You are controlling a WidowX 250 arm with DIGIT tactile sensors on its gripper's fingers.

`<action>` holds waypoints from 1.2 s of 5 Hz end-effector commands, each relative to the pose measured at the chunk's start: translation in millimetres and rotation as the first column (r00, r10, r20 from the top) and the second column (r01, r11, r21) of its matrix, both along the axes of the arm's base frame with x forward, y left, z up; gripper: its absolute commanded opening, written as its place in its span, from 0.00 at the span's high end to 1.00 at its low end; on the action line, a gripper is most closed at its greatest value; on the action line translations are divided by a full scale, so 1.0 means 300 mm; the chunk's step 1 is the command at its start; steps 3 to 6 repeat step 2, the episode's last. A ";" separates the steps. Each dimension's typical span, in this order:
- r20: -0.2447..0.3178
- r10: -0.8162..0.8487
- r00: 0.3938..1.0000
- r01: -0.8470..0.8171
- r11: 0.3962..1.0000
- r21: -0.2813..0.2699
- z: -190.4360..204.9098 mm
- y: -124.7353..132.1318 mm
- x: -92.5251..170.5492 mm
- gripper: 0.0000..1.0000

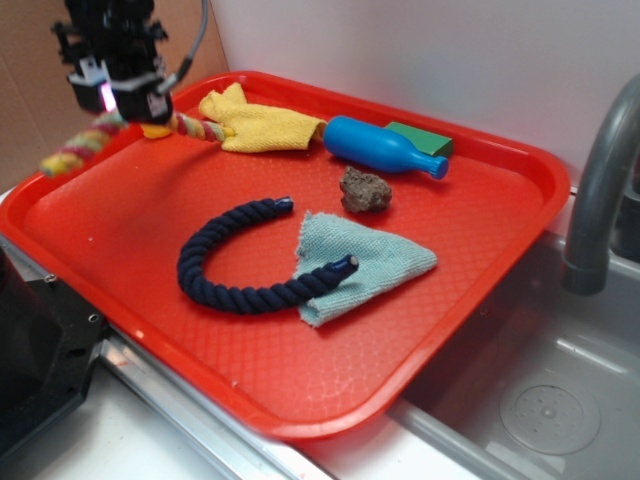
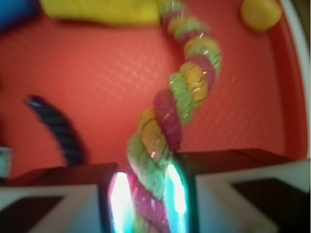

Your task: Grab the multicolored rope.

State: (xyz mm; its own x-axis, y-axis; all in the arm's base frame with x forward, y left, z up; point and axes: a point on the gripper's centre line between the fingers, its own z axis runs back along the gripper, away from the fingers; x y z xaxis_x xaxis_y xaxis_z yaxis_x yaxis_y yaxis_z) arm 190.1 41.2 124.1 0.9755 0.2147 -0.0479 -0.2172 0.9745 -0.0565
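A red tray (image 1: 120, 230) sits on the counter beside a steel sink (image 1: 540, 400), with a grey faucet (image 1: 600, 190) rising at the sink's edge and a pale wall behind. Taking the tray as the landmark: the gripper (image 1: 112, 103) hangs over its far left corner, and its fingers (image 2: 109, 194) are pressed in on the multicolored rope (image 1: 80, 147), which passes between them. The rope looks lifted there, one end sticking out past the tray's left rim and the other sloping down toward the yellow cloth (image 1: 262, 125) at the tray's back edge. The wrist view shows the pink, yellow and green strands pinched snugly, so I'd judge the grasp is made near the middle, with a part of the rope free on either side. A small yellow ball (image 2: 261, 13) lies in the tray's corner near the rope. Toward the middle of the tray, the navy rope (image 1: 215, 255) curls in a C, one end resting on a teal cloth (image 1: 375, 262), well apart from the gripper. Behind it sit a brown rock (image 1: 365, 190), a blue bottle (image 1: 380, 146) and a green block (image 1: 422, 139).
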 end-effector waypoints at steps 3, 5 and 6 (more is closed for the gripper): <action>0.125 -0.191 0.974 0.179 0.979 0.101 0.478 -0.066 0.004 1.00; 0.125 -0.191 0.974 0.179 0.979 0.101 0.478 -0.066 0.004 1.00; 0.125 -0.191 0.974 0.179 0.979 0.101 0.478 -0.066 0.004 1.00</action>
